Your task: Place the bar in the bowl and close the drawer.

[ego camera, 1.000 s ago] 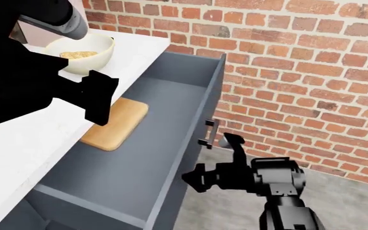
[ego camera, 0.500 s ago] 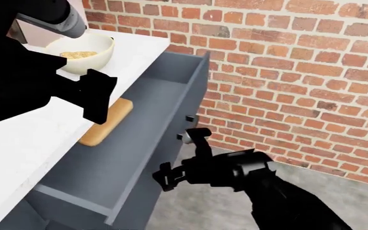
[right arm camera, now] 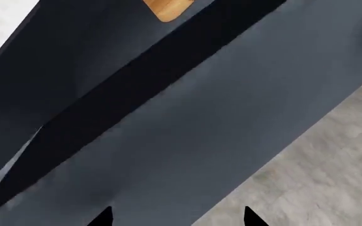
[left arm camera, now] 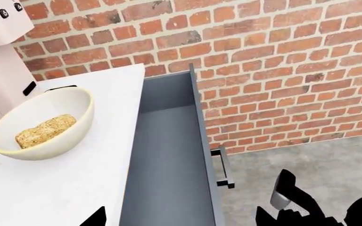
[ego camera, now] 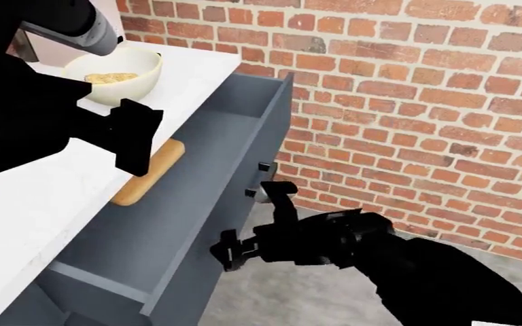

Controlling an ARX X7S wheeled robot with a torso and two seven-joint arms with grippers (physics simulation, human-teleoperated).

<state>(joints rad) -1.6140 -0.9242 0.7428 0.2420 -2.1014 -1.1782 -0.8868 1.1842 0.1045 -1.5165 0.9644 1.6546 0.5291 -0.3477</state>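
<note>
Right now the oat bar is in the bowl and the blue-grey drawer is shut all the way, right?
Not quite. The bar is in the bowl, as the left wrist view shows, but the drawer is not shut all the way. The head view shows it partly open, its grey inside and a wooden board showing.

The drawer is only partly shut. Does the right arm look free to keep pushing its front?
Probably yes: the right gripper is at the drawer front beside the black handle, and nothing shows between them.
</note>
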